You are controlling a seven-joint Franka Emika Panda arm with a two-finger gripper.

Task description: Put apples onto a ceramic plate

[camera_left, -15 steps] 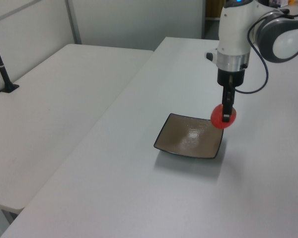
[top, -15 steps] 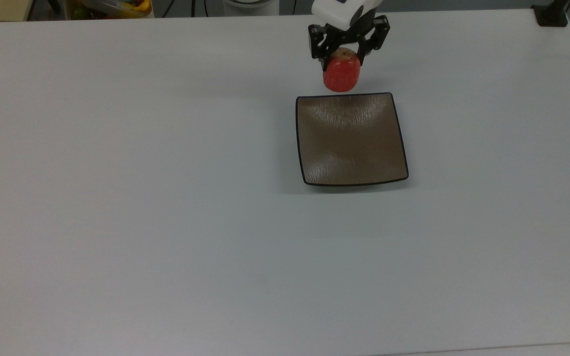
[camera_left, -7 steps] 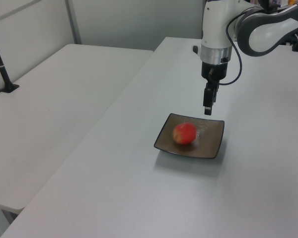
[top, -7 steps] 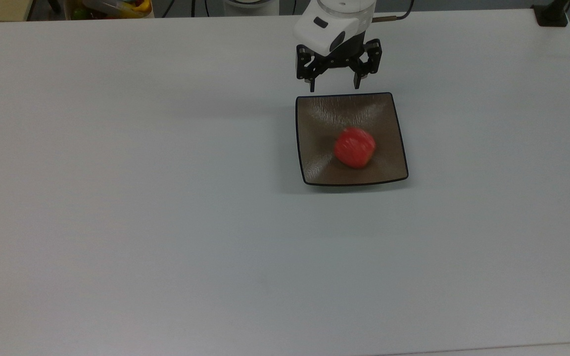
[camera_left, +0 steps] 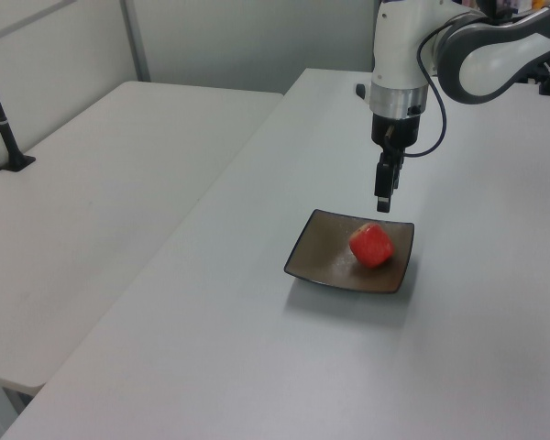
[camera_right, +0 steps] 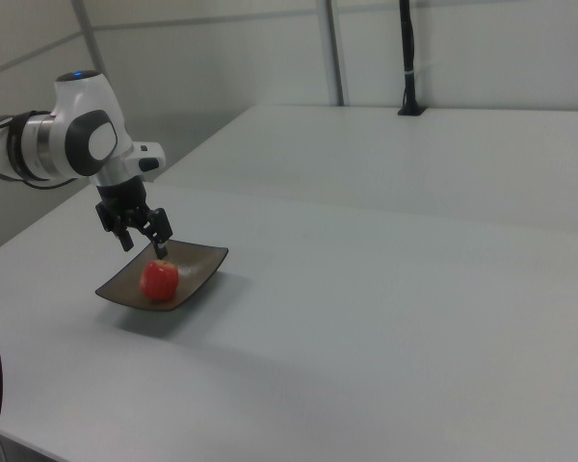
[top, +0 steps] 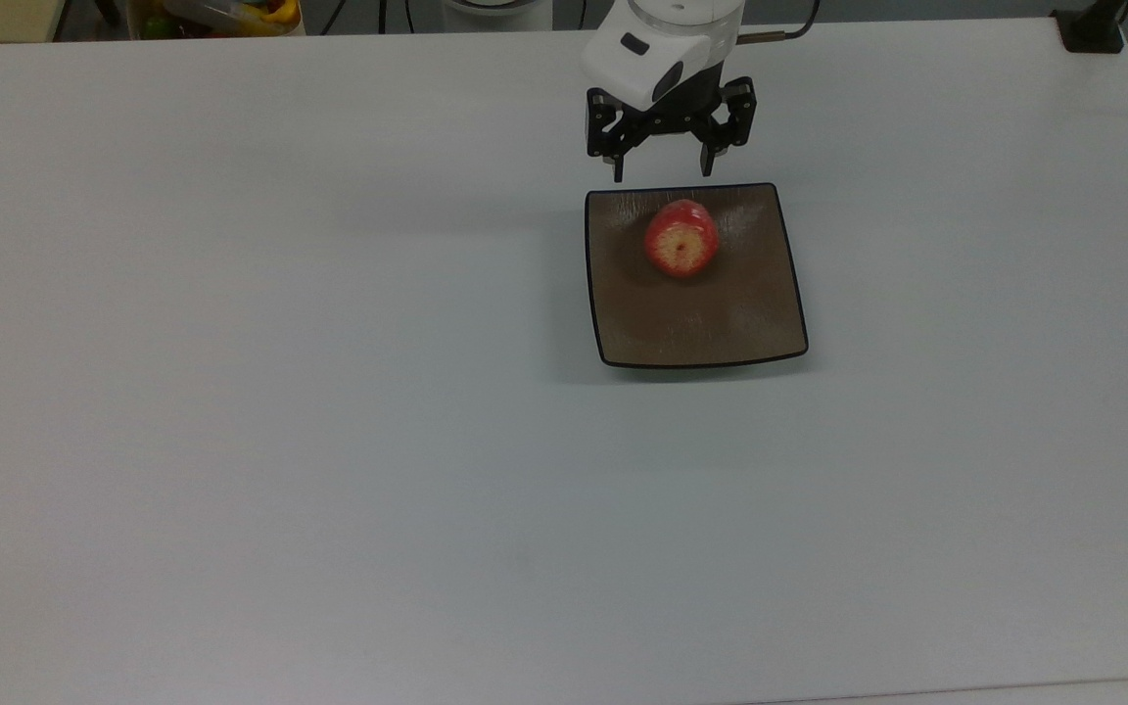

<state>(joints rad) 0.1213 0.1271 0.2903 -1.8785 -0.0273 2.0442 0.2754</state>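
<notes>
Small red apple [top: 681, 239] with a pale yellow patch sits at 12 o'clock on the square brown glazed plate [top: 721, 333]; the black two-finger gripper [top: 662, 171] hangs released above.

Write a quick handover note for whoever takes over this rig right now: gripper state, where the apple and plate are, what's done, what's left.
Gripper: open, empty, hanging above the plate's edge at the top view's top.
Apple: lying on the brown square plate, in the half nearer the gripper, pale stem end facing up in the top view.
Plate: flat on the white table.
Done: apple is on the plate, released.
Left: probably just retract the arm; check the apple has settled.
</notes>
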